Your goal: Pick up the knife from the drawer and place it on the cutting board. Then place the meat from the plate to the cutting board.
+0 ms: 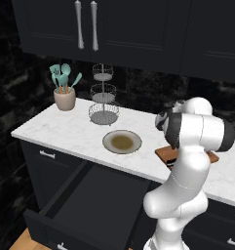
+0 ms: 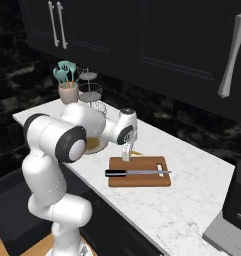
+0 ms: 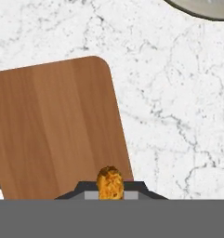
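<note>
Holding the meat clamped between our gripper fingers, at 6 o'clock, over the board's edge.

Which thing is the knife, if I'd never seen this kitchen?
Start at the white marble counter and find the reddish-brown cutting board on it. The knife lies flat across that board, slim, with a black handle and grey blade, unlike the teal utensils standing in a pot.
</note>
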Available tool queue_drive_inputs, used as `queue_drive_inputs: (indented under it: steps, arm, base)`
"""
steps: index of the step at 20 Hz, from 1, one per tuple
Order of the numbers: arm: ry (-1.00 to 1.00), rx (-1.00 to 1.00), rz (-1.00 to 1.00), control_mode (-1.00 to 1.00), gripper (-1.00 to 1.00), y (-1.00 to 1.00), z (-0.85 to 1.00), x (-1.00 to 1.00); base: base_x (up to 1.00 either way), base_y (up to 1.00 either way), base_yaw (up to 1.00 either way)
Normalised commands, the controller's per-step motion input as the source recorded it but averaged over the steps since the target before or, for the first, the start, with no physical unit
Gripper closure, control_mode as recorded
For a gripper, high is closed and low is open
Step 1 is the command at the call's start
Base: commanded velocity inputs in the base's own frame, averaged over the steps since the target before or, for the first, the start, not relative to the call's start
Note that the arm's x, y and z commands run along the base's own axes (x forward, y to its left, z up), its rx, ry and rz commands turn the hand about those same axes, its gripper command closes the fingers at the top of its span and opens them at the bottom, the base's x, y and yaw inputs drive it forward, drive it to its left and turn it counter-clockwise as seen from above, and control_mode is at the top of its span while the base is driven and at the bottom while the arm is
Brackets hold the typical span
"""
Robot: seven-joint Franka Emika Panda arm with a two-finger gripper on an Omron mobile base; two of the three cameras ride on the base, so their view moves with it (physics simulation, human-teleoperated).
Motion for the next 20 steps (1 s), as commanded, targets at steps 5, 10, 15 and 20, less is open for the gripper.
queue_drive_inputs:
  steps: [5, 10, 15, 20]
  arm:
    - [-0.07, 0.0, 0.0, -1.0, 1.0, -0.13, -0.08, -0.19]
    - [-0.03, 0.0, 0.09, -1.0, 1.0, 0.0, -0.04, -0.02]
    - [-0.13, 0.0, 0.1, -1.0, 1.0, -0.04, 0.05, -0.34]
    - [-0.04, 0.0, 0.1, -1.0, 1.0, 0.0, 0.01, -0.13]
  base:
    - [0.0, 0.0, 0.0]
    - [0.0, 0.0, 0.0]
    - [0.0, 0.0, 0.0]
    - [0.0, 0.0, 0.0]
